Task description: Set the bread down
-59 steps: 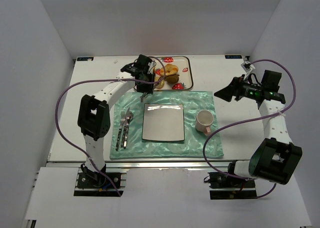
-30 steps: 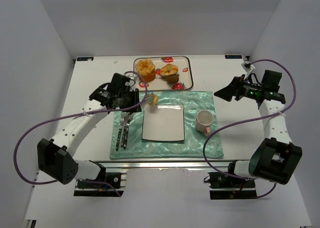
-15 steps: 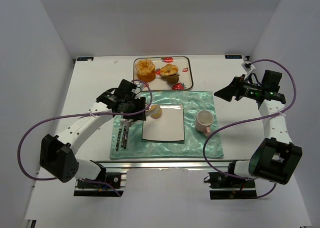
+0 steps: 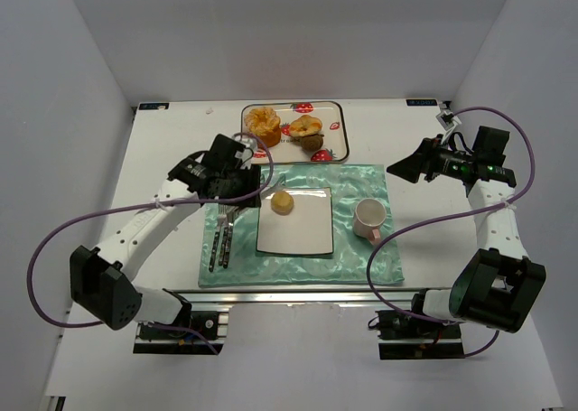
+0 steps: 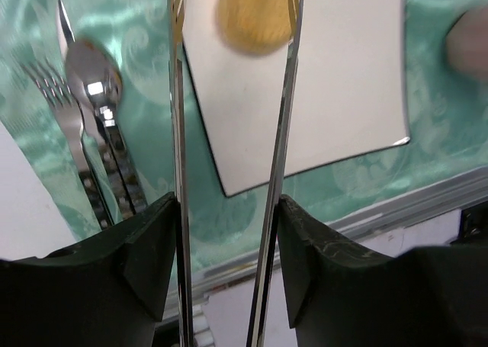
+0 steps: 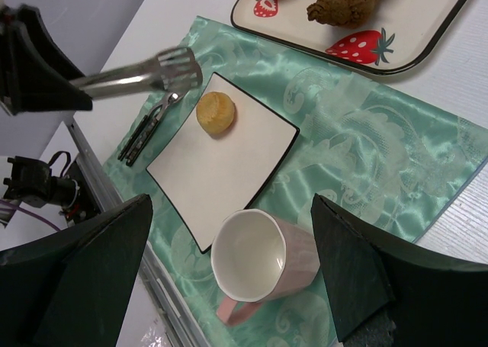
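Bread (image 4: 283,201): rests on the far-left corner of my white plate (image 4: 298,226); cut off at the top edge of my left wrist view.
Left end effector (image 4: 257,187): prongs spread, pinching nothing, just beside the bread.
Right end effector (image 4: 402,169): raised; fingers open, holding nothing.

The bread roll (image 4: 283,201), carried two seconds ago from the tray at 12 o'clock, is now set down on the far-left corner of the white plate (image 4: 298,230). It is released: the left end effector (image 4: 263,187), closed on it a second ago, is opened and drawn back toward 9 o'clock, just clear of the roll.
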You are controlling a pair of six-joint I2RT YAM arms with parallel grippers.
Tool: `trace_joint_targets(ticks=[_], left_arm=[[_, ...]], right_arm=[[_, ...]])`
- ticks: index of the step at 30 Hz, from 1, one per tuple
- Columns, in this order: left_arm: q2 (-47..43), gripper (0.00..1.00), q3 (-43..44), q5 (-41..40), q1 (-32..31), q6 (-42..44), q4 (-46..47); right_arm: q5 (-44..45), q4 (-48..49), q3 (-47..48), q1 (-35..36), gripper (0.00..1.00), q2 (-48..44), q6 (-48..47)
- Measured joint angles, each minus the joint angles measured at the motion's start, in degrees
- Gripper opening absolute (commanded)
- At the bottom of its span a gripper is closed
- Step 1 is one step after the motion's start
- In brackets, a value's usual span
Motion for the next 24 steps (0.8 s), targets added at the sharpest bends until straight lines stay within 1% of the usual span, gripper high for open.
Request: trace_joint_targets(ticks=[6,10,13,19,24], left_arm=[[4.59,0.60,10.51,-0.61,0.00,0.87,2.75],[11.06,0.60,13.99,-0.57,0.00,0.92,5.77],[18.51,0.60,17.25,-0.61,0.00,0.57,6.84],[32.20,0.61,28.72,-0.81,0.00,0.11,6.82],[36.37,0.61,33.94,0.31,-0.07,0.17,6.40]], right_arm=[[-0.17,0.02,0.00,0.00,0.89,0.00,0.02],[-0.17,0.02,0.00,0.00,0.89,0.00,0.02],[-0.17,0.04,0.00,0.00,0.89,0.00,0.02],[-0.15,0.07,0.00,0.00,0.89,0.00,0.00],[-0.13,0.37,0.00,-0.02,0.89,0.00,0.00]])
